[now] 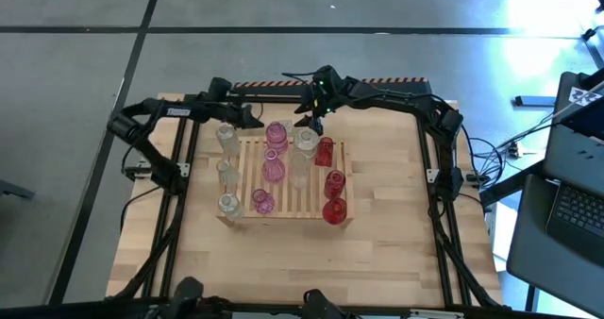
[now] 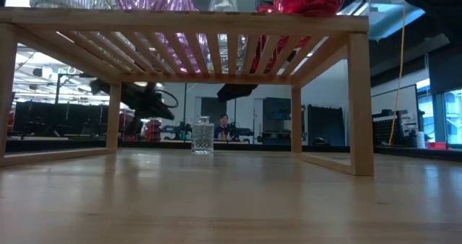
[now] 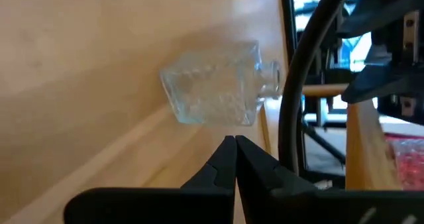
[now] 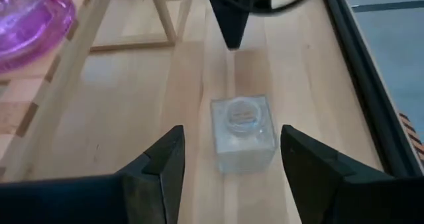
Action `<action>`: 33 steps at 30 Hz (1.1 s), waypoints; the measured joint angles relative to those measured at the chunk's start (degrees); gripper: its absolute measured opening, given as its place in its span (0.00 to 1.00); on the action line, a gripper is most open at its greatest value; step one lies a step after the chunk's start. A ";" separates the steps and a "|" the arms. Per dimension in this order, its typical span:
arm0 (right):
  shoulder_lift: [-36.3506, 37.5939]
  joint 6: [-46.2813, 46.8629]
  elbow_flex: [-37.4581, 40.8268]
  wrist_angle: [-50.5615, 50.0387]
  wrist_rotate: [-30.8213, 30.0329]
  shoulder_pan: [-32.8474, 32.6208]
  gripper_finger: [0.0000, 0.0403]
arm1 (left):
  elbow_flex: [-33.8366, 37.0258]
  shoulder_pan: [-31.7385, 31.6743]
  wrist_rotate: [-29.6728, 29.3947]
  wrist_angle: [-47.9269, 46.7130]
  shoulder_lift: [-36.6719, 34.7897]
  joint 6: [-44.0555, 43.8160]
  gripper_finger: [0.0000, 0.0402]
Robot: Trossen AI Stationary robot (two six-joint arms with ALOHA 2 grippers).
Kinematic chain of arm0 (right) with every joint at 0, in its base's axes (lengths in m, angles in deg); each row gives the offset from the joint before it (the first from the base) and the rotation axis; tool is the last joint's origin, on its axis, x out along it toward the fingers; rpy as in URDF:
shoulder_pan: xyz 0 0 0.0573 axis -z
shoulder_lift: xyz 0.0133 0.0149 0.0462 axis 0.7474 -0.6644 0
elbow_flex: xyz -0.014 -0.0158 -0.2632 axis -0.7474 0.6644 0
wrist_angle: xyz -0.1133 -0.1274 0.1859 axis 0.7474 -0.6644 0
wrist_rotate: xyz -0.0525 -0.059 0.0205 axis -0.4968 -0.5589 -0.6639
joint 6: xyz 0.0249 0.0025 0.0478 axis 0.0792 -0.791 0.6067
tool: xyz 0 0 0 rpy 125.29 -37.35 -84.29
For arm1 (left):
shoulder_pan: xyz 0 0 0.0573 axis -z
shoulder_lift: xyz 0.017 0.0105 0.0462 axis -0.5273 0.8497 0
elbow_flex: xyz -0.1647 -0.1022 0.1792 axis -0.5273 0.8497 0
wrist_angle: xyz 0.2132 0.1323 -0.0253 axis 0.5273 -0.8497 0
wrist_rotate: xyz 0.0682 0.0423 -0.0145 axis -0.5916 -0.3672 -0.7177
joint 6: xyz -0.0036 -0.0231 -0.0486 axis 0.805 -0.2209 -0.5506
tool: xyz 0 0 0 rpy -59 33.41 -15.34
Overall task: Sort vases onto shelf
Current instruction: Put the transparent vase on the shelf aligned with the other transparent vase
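1. The left claw hangs at the far left of the shelf with its fingers pressed together on nothing. It is moving there, tip aimed at the last loose bottle, out of the other arm's way.
2. The shelf stands mid-desk. Clear vases line its left side, pink vases sit left of centre, more clear ones stand right of centre and red vases fill the right. That reads as sorting by colour.
3. One clear square bottle stands upright on the desk just beyond the shelf's far edge, apart from everything. It is blocky, with pebbled glass, a short round neck and an open mouth.
4. The right claw hovers directly over that bottle, fingers spread to either side and touching nothing. Probably it is lining up a top-down pinch across the flat sides.
5. I judge the task nearly finished, with this bottle bound for the clear group.
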 joint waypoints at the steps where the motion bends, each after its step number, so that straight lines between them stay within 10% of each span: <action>1: -0.12 -0.12 0.00 -0.33 0.29 0.00 0.48 | -0.59 0.56 0.36 0.09 1.18 0.12 0.00; 33: -0.51 -10.33 0.02 -0.66 -2.16 -0.07 0.49 | -12.85 9.99 -7.57 -6.15 11.63 7.18 0.00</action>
